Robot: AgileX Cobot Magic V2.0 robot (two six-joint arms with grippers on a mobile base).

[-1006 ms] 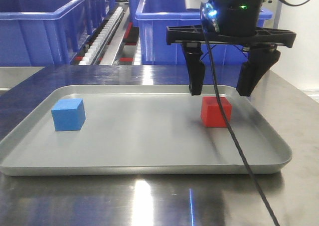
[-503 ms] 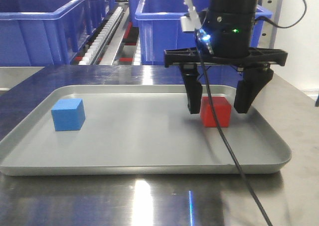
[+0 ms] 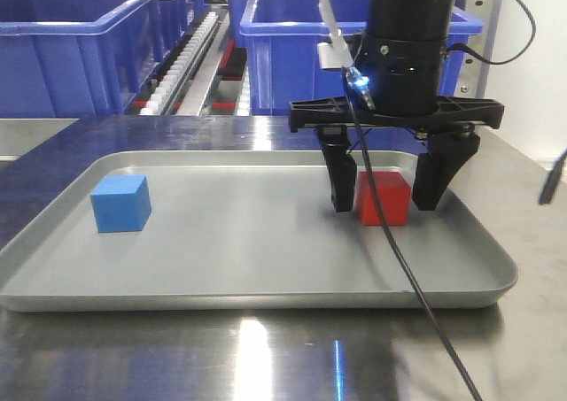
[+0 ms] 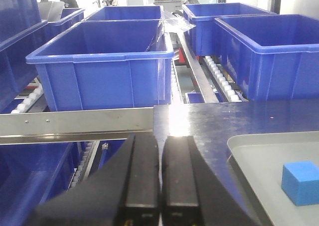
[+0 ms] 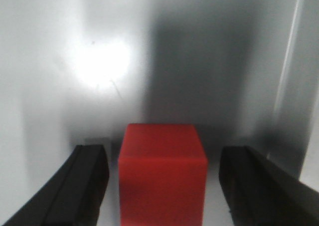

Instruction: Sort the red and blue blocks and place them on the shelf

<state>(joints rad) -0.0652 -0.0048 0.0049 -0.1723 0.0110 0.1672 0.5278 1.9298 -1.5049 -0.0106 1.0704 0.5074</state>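
Behind the steel tabletop [image 3: 266,357], the shelf [image 4: 75,123] carries large blue bins [image 3: 319,56] on its roller tracks. On the tabletop lies the grey tray [image 3: 257,299] with both blocks in it. The right gripper [image 3: 383,206] is spread wide low over the tray's right side, one finger on either side of the red block [image 3: 397,196], a gap at each. The left gripper [image 4: 160,176] is clenched on nothing, outside the tray. The blue block [image 3: 121,204] sits at the tray's left, well apart.
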